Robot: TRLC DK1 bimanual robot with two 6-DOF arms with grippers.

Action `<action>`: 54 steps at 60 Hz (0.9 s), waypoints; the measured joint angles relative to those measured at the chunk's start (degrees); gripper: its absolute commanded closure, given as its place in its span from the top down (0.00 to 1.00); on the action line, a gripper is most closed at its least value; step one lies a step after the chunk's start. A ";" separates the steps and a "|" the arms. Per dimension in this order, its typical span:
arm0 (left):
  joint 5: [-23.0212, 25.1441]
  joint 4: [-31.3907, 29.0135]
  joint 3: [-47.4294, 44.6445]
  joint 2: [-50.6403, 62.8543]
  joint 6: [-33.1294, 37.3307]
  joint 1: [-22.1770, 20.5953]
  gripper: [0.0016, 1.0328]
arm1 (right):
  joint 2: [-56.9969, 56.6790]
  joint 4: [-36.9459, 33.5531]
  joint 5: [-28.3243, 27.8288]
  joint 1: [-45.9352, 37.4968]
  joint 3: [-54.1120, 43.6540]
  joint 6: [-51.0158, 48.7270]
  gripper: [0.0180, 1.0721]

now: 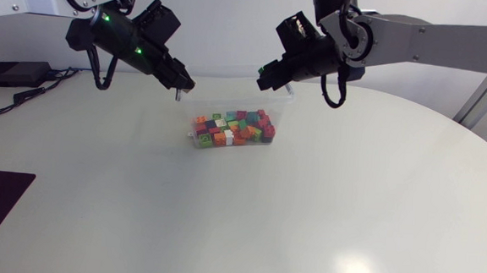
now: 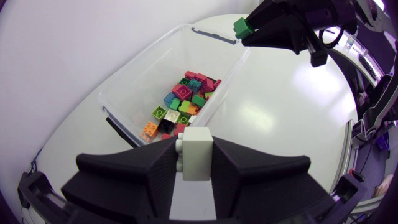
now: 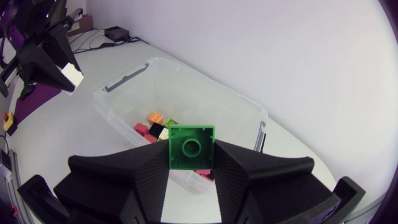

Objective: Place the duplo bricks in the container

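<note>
- Head view: bright, even light from above; the white table [image 1: 350, 194] shows one soft glare patch near its front right.
- Container [image 1: 220, 101] casts only a faint, diffuse shadow.
- Left arm [image 1: 122, 36] carries two glowing green indicator lights.

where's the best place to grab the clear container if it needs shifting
I'd pinch the container by its rim on a long wall, from above: the wall is thin and upright, so one finger fits inside, one outside.

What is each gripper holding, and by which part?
The left gripper holds a white brick by its studded top and its underside. The right gripper holds a green brick by two opposite side faces.
</note>
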 measured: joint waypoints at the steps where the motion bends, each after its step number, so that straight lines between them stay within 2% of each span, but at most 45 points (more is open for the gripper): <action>1: 0.02 0.17 0.31 0.31 -0.17 0.02 0.24 | 0.46 0.37 -0.11 -0.13 0.37 0.24 0.22; 20: 1.31 3.30 7.04 5.77 -3.72 0.09 0.24 | 9.09 2.32 -0.61 -0.57 10.10 2.69 0.24; 23: 1.33 3.37 8.33 6.43 -4.20 0.15 0.24 | 10.54 2.27 -0.61 -0.57 11.67 3.04 0.38; 24: 1.33 3.39 8.79 6.64 -4.48 0.20 0.24 | 10.99 2.25 -0.59 -0.57 12.11 3.08 0.48; 27: 1.38 3.87 9.62 7.17 -4.72 0.28 0.25 | 12.37 1.64 -0.42 -0.52 13.18 3.26 0.90; 28: 1.46 3.98 9.81 7.30 -4.81 0.31 0.25 | 12.68 1.42 -0.28 -0.50 13.46 3.26 0.97; 42: 1.51 6.88 10.67 9.14 -6.67 0.61 0.27 | 13.42 -0.04 0.72 -0.15 13.18 3.72 0.96; 54: 1.53 13.09 10.84 10.62 -9.79 0.57 0.29 | 3.37 0.66 0.79 -1.53 4.15 3.67 0.96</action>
